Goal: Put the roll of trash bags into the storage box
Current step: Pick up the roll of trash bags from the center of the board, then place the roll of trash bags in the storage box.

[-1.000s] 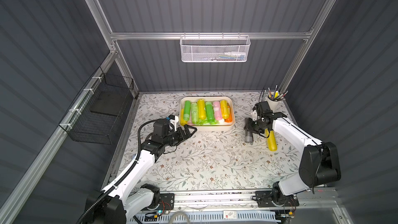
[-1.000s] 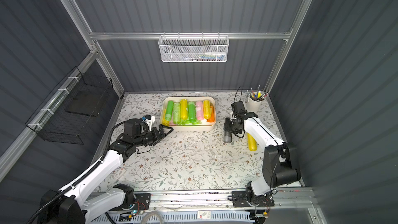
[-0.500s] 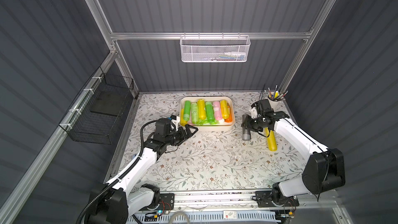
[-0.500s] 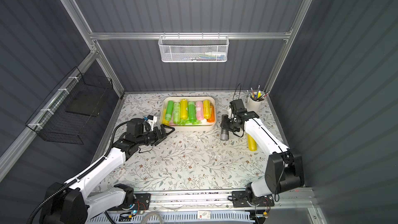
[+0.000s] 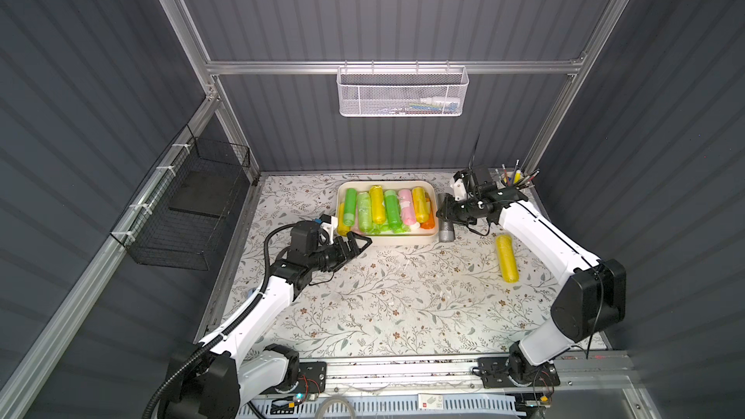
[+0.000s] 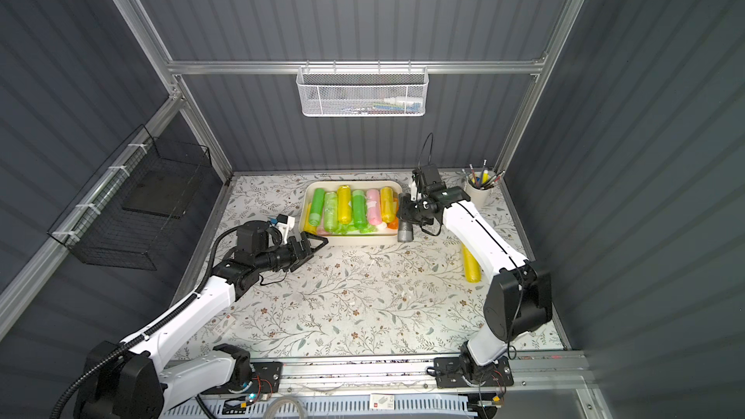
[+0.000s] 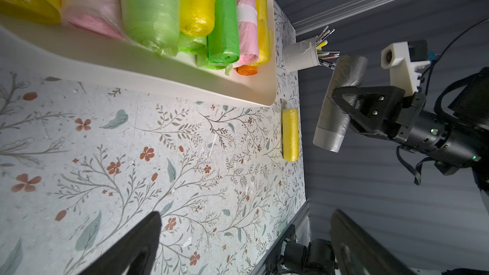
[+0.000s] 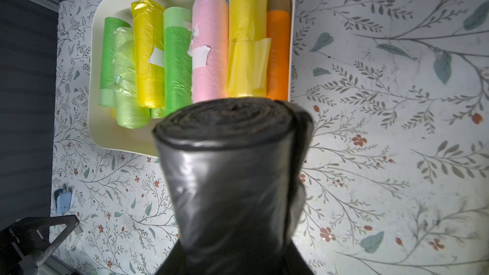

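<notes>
The roll of trash bags [image 5: 445, 229] is dark grey and hangs in the air just off the right end of the storage box [image 5: 387, 240]. My right gripper [image 5: 445, 213] is shut on its middle. The roll [image 7: 336, 107] shows well above the table in the left wrist view. In the right wrist view the roll [image 8: 232, 170] fills the centre and hides the jaws. The cream storage box [image 8: 124, 138] holds several green, yellow, pink and orange rolls. My left gripper [image 5: 361, 241] stands open and empty at the box's front left corner [image 7: 246, 218].
A loose yellow roll [image 5: 507, 257] lies on the floral table under the right arm. A white cup of pens [image 5: 512, 179] stands at the back right corner. A white mesh basket [image 5: 403, 92] hangs on the back wall and a black wire basket [image 5: 189, 203] on the left wall.
The right gripper has carried the grey roll left and back, from beside the yellow roll to the box's right end. The left arm has barely moved.
</notes>
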`<state>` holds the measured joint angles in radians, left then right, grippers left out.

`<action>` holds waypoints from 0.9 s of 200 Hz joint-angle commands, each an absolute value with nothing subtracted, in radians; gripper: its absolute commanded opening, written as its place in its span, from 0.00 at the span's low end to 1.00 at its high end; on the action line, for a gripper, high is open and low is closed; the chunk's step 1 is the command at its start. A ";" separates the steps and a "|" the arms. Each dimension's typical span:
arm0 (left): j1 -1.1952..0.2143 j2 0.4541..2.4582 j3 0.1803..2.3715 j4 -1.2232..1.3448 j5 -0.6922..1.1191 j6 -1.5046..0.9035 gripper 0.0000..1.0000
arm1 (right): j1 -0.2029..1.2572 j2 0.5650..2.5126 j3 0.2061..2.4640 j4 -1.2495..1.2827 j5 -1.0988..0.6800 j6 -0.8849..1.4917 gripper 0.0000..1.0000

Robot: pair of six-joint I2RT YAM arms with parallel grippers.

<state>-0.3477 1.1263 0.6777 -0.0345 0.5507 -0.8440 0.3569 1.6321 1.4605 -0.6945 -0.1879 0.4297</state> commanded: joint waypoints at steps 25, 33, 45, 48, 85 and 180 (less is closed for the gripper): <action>-0.350 1.119 0.694 -0.006 0.594 -0.858 1.00 | 0.376 1.764 1.604 -0.709 -0.137 0.392 0.33; -0.350 1.115 0.699 -0.019 0.590 -0.852 1.00 | 0.377 1.801 1.644 -0.721 -0.135 0.383 0.33; -0.350 1.113 0.708 -0.033 0.590 -0.845 1.00 | 0.378 1.856 1.699 -0.733 -0.128 0.373 0.33; -0.350 1.112 0.707 -0.033 0.591 -0.844 1.00 | 0.380 1.869 1.713 -0.735 -0.126 0.371 0.33; -0.350 1.110 0.716 -0.033 0.590 -0.853 1.00 | 0.382 2.030 1.877 -0.764 -0.122 0.356 0.33; -0.350 1.095 0.712 -0.051 0.577 -0.849 1.00 | 0.393 2.268 2.126 -0.779 -0.163 0.347 0.33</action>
